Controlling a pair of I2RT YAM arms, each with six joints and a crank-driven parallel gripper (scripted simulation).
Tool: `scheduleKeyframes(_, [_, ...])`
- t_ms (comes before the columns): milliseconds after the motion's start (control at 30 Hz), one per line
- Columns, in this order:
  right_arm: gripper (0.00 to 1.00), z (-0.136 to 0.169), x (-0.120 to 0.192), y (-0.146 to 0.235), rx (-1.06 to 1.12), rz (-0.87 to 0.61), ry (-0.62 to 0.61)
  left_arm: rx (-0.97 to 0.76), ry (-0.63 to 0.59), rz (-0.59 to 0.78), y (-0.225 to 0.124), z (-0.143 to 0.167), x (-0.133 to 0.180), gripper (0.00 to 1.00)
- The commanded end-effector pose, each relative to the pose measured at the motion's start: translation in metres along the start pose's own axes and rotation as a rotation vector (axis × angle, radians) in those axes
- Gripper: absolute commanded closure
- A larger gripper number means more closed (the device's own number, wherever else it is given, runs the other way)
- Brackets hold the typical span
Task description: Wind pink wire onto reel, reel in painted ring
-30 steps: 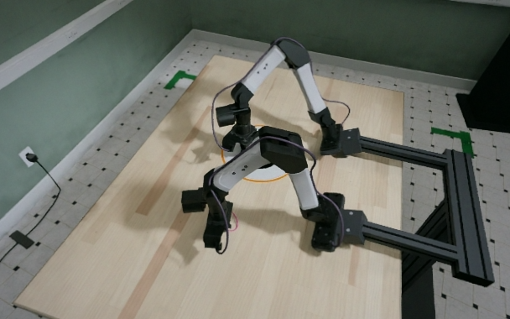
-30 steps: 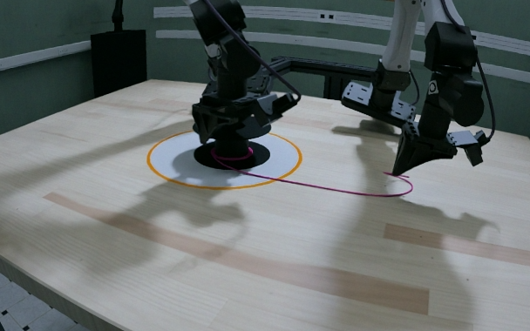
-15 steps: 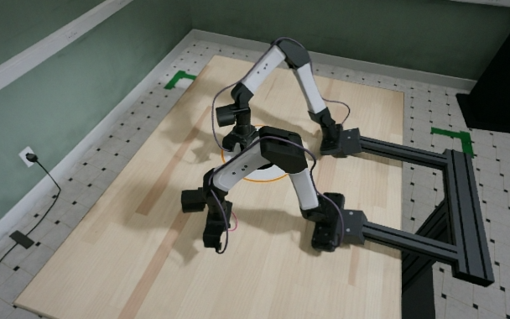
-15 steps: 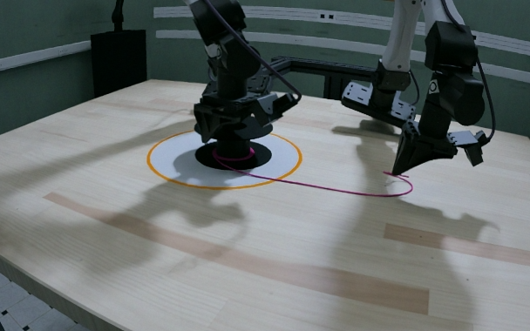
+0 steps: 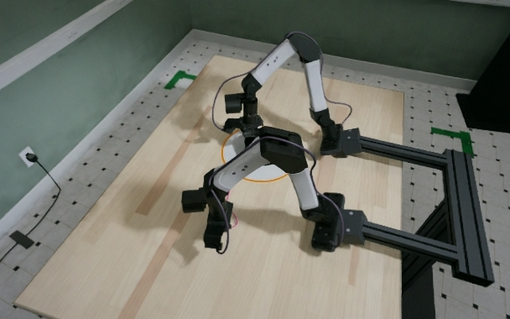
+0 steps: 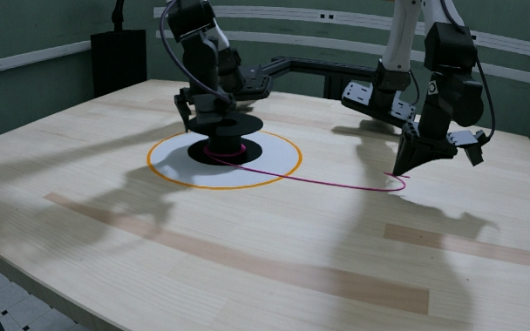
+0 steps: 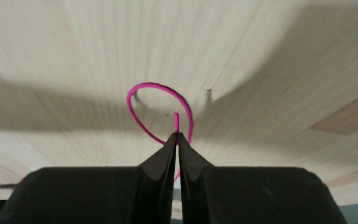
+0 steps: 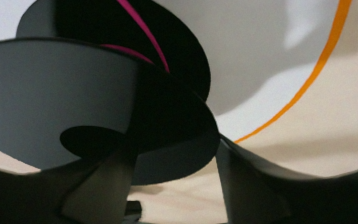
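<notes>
The black reel (image 6: pixel 248 124) (image 8: pixel 40 85) stands flat on its lower flange inside the orange painted ring (image 5: pixel 264 181) (image 6: pixel 222 188) (image 8: pixel 310 80). The pink wire (image 5: pixel 236 220) (image 6: pixel 331 184) (image 7: pixel 150 85) (image 8: pixel 147 30) lies around the reel's hub and runs out across the ring, ending in a small loop. My left gripper (image 6: pixel 394 174) (image 7: pixel 177 135) is shut on the wire near its free end, just over the table. My right gripper (image 6: pixel 198 124) (image 8: pixel 176 134) is shut on the reel's top flange, one finger at the outer rim, the other near the centre hole. The hub's far side is hidden.
Both arms stand at the same edge of the wooden table (image 5: pixel 273 252) (image 6: pixel 261 261), on a dark frame (image 5: pixel 474 218). In the top view the arms hide most of the reel and wire. No other loose object shows on the table.
</notes>
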State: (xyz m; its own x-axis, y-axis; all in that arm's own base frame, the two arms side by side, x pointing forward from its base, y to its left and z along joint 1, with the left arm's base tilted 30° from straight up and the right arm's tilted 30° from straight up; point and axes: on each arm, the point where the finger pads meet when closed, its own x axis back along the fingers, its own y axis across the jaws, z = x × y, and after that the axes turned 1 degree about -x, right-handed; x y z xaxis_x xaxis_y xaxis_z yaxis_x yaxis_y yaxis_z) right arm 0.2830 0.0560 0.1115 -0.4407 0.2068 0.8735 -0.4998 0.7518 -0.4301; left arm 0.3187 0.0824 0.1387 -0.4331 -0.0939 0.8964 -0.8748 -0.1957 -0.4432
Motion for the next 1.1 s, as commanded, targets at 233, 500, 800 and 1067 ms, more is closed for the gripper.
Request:
scheduleKeyframes(233, [0.42,0.051,-0.004,0.048,-0.759,-0.006,-0.019,-0.086,-0.090,0.046,-0.009,-0.002,0.011,1.00])
scheduleKeyframes(500, [0.42,0.041,-0.004,0.078,-1.134,-0.022,-0.009,-0.159,-0.039,0.025,-0.011,-0.003,0.013,1.00])
scheduleKeyframes(800, [0.42,0.030,-0.004,0.063,-1.638,-0.020,-0.010,-0.089,0.039,0.009,0.000,0.003,0.003,1.00])
scheduleKeyframes(1067, [0.30,0.031,-0.004,0.057,-1.707,-0.009,-0.017,-0.002,0.009,0.026,-0.004,0.005,0.003,1.00])
